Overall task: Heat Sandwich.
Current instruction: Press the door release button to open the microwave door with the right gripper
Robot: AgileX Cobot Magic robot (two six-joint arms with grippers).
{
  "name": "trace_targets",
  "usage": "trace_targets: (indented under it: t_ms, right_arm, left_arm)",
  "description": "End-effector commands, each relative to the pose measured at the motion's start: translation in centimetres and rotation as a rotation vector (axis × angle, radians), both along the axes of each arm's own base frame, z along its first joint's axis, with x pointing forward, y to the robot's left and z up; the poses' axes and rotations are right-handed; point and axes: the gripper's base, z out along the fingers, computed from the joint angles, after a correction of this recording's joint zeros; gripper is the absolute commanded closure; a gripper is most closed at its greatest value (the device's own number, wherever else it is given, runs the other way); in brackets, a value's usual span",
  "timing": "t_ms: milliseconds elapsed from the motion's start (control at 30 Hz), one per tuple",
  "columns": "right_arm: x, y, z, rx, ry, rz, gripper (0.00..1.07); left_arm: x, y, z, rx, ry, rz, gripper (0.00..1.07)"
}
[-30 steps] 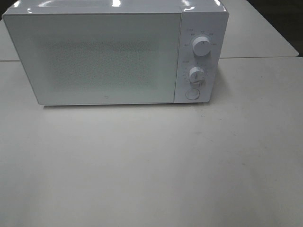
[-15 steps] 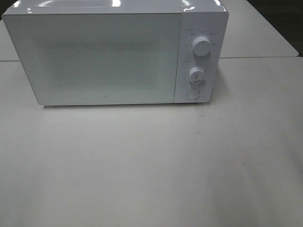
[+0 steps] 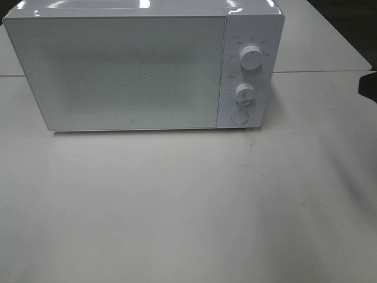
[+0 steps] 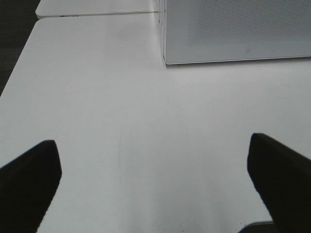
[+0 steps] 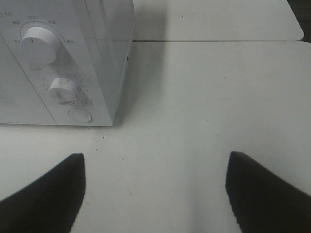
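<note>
Nearest are two grippers, one on each arm. The left gripper point(image 4: 153, 143) has its two dark, blunt fingers point(image 4: 29, 179) spread as wide as they go, with only bare table between them, so it holds nothing. The right gripper point(image 5: 155, 156) also has two dark fingers point(image 5: 262, 189) set well apart and grips nothing. Both reach out over the table toward the microwave, the left facing its left front corner and the right its control panel. In the high view a dark shape point(image 3: 368, 88) is cut off by the right edge of the frame, and too little of it shows to name it.

The table point(image 3: 188, 206) is flat, matte and off-white, and fills the lower half of the high view. A second tabletop point(image 3: 330, 41) butts against it at upper right, with a thin seam between them.

One microwave point(image 3: 141, 71) stands across the upper frame. It is a glossy white box whose closed door point(image 3: 123, 76) is speckled with fine dots. Its right panel carries two round white knobs, the upper knob point(image 3: 250, 58) and the lower knob point(image 3: 244, 93), with one round button point(image 3: 238, 117) beneath.

The sandwich shows in no view, so I cannot tell where it lies.
</note>
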Motion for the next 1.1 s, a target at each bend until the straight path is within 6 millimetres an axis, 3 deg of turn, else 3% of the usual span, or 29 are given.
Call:
trace_targets:
  t_ms: [33, 433, 533, 833, 1100]
  right_arm:
    - [1.4, 0.0, -0.7, -0.012, -0.051, 0.003, 0.31]
    - [3.3, 1.0, -4.8, -0.044, -0.192, 0.064, 0.31]
    - [3.9, 2.4, -6.5, -0.095, -0.195, 0.116, 0.31]
    - [4.9, 5.5, -9.0, -0.094, -0.254, 0.013, 0.31]
    - [5.1, 8.4, -10.7, -0.099, -0.261, 0.037, 0.31]
  left_arm:
    - [-0.3, 0.0, 0.0, -0.006, -0.031, 0.001, 0.03]
    - [-0.3, 0.0, 0.0, -0.006, -0.031, 0.001, 0.03]
    - [-0.3, 0.0, 0.0, -0.006, -0.031, 0.001, 0.03]
    - [-0.3, 0.0, 0.0, -0.006, -0.031, 0.001, 0.03]
    - [-0.3, 0.0, 0.0, -0.006, -0.031, 0.001, 0.03]
